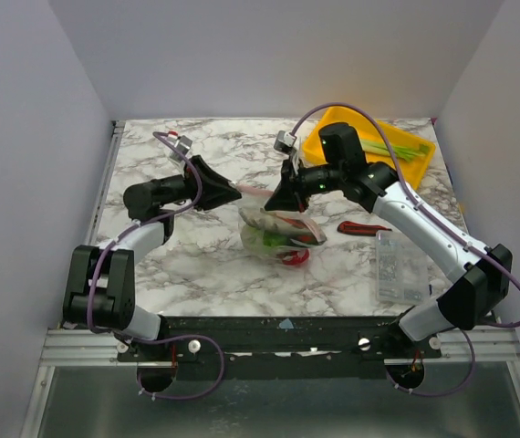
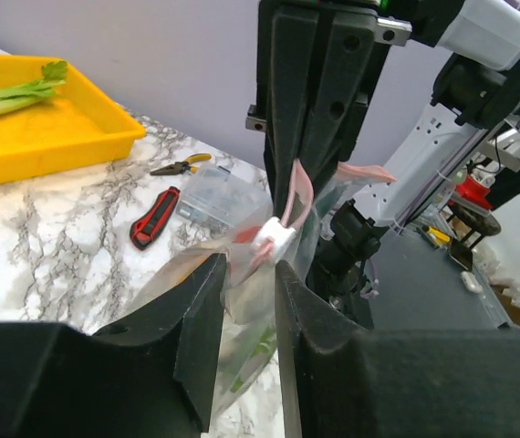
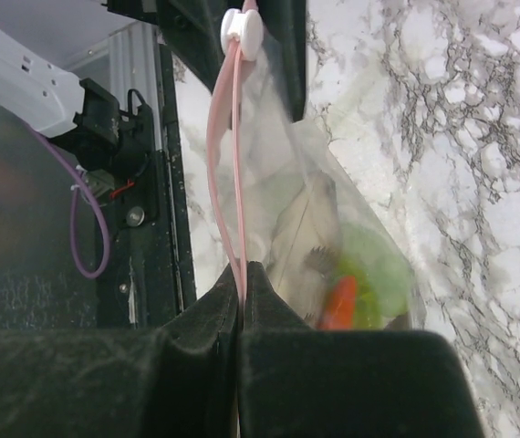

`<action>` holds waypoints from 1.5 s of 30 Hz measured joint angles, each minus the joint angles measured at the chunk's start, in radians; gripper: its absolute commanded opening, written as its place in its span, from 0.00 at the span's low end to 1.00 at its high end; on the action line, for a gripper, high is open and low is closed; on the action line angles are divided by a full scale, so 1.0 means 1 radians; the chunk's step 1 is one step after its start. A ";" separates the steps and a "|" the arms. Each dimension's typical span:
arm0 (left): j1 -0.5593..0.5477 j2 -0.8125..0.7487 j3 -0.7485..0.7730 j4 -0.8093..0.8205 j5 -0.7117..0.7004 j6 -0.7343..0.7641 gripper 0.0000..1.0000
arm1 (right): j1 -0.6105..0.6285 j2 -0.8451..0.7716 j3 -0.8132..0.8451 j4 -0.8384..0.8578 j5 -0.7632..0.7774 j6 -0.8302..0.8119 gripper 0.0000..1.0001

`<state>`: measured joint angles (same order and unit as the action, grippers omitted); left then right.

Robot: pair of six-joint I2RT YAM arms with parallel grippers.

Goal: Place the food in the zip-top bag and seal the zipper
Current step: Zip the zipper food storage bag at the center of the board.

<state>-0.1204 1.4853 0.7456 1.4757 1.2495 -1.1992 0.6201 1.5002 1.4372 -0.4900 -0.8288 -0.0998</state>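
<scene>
The zip-top bag (image 1: 274,233) hangs between my two grippers just above the table, its bottom resting on the marble. Green leafy food (image 3: 379,265) and an orange-red piece (image 3: 340,306) show through it. My right gripper (image 3: 244,266) is shut on the pink zipper (image 3: 228,137) at one end of the mouth; in the top view it (image 1: 275,198) is over the bag. My left gripper (image 2: 251,263) stands a narrow gap apart around the bag's film (image 2: 242,319), just behind a white slider (image 2: 274,239). Celery (image 1: 397,146) lies in the yellow tray.
The yellow tray (image 1: 333,123) stands at the back right. A red-handled tool (image 1: 362,228) and a rigid clear compartment box (image 1: 397,265) lie right of the bag. Small yellow-handled pliers (image 2: 182,164) lie near the box. Something red (image 1: 295,257) lies at the bag's near edge.
</scene>
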 measured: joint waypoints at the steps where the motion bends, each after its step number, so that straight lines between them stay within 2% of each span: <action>1: 0.000 -0.011 -0.013 0.000 0.000 -0.002 0.25 | 0.000 -0.001 0.000 0.001 0.005 0.003 0.02; 3: 0.000 -0.033 -0.035 0.001 -0.001 -0.002 0.16 | 0.000 -0.004 0.000 0.003 0.018 0.010 0.09; 6: 0.000 -0.079 -0.078 -0.005 -0.009 0.002 0.01 | 0.000 -0.014 -0.002 0.006 0.040 0.027 0.43; 7: 0.000 -0.097 -0.095 -0.013 -0.014 0.013 0.00 | 0.000 -0.016 -0.002 0.008 0.050 0.034 0.48; 15: -0.002 -0.268 -0.156 -0.229 -0.069 0.175 0.00 | 0.029 0.019 0.106 -0.061 0.162 0.061 0.66; 23: -0.006 -0.288 -0.157 -0.305 -0.093 0.225 0.00 | 0.180 0.096 0.285 -0.092 0.200 0.077 0.64; 27: -0.006 -0.288 -0.157 -0.312 -0.096 0.229 0.00 | 0.203 0.150 0.339 -0.087 0.203 0.101 0.55; 34: -0.006 -0.289 -0.157 -0.335 -0.097 0.241 0.00 | 0.199 0.198 0.344 -0.079 0.219 0.149 0.26; 42: -0.006 -0.289 -0.157 -0.332 -0.097 0.238 0.00 | 0.192 0.203 0.344 -0.073 0.229 0.174 0.29; 45: -0.006 -0.289 -0.157 -0.331 -0.097 0.237 0.00 | 0.192 0.203 0.344 -0.072 0.230 0.179 0.35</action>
<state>-0.1268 1.1961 0.5884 1.1446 1.1522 -0.9619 0.8124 1.7027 1.7813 -0.5621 -0.5991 0.0792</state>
